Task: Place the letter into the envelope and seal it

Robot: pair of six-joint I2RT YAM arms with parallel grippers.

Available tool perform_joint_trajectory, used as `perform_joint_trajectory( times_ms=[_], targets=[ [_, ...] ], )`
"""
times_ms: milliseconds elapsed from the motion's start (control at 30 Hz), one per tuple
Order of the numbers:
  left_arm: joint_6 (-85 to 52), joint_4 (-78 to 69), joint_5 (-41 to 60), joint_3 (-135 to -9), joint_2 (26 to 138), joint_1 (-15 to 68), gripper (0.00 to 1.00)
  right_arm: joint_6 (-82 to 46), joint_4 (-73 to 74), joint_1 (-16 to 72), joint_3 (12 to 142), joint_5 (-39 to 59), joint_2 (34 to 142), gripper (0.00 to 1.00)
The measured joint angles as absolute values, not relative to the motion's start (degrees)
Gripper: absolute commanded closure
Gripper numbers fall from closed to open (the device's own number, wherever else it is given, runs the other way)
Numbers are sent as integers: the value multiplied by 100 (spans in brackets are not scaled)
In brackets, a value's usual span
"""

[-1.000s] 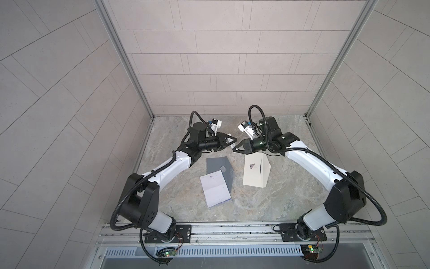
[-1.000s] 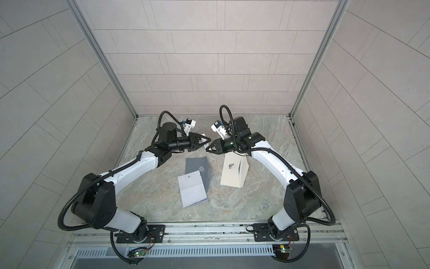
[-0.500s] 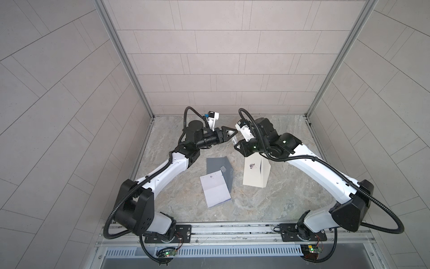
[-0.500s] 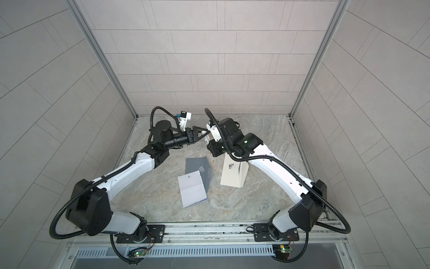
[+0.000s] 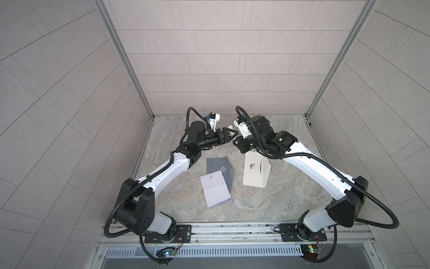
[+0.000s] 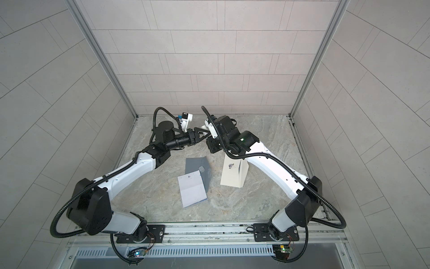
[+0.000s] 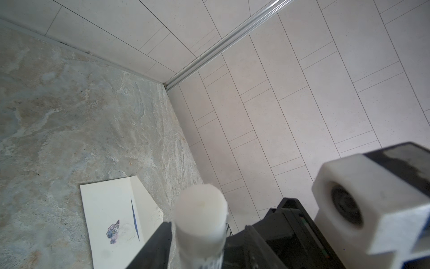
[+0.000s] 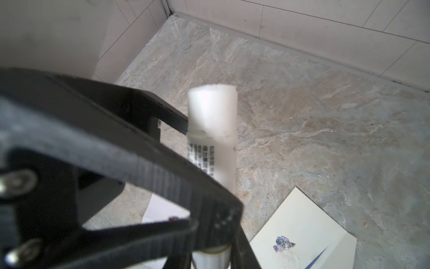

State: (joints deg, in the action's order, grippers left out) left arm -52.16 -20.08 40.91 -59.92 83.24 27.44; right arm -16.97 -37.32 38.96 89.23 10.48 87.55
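My right gripper (image 8: 211, 258) is shut on the lower body of a white glue stick (image 8: 212, 130), held above the back of the table. My left gripper (image 5: 231, 130) meets it from the left. It is open, with one finger on either side of the stick's upper part (image 7: 200, 216). The stick's tip (image 5: 230, 127) shows white between the two grippers in both top views. A cream envelope (image 5: 256, 171) with a small purple sticker lies flat under the right arm, its flap folded out. A thin blue line runs along its opening. The letter itself I cannot make out.
A white sheet (image 5: 215, 191) lies at mid-table, partly over a grey sheet (image 5: 217, 163). A small pale object (image 5: 223, 168) rests on the grey sheet. The back wall (image 5: 221, 102) stands close behind both grippers, and the side walls hem the table.
The left jaws were nearly shut and have spread apart. The right wrist swung in toward the left gripper, so the two now overlap around the glue stick. The papers have not moved.
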Motion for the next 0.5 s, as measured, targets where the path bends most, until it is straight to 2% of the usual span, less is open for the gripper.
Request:
perform_joint_trajectory(
  times_ms=[100, 167, 333, 500],
  targets=[
    [-5245, -2010, 4016, -5977, 8407, 2742, 83, -1796, -3708, 3885, 8978, 1157, 8816, 100],
    [-5273, -2064, 4007, -5968, 8429, 2729, 91, -1872, -3712, 3854, 8978, 1219, 8820, 100],
    [-5293, -2073, 4007, -5961, 8423, 2729, 99, -2023, -3479, 3527, 8779, 1988, 8757, 100],
    [-5319, -2405, 4257, -5819, 8396, 2746, 100, -2355, -2532, 2834, 7929, 3959, 8455, 100]
  ],
)
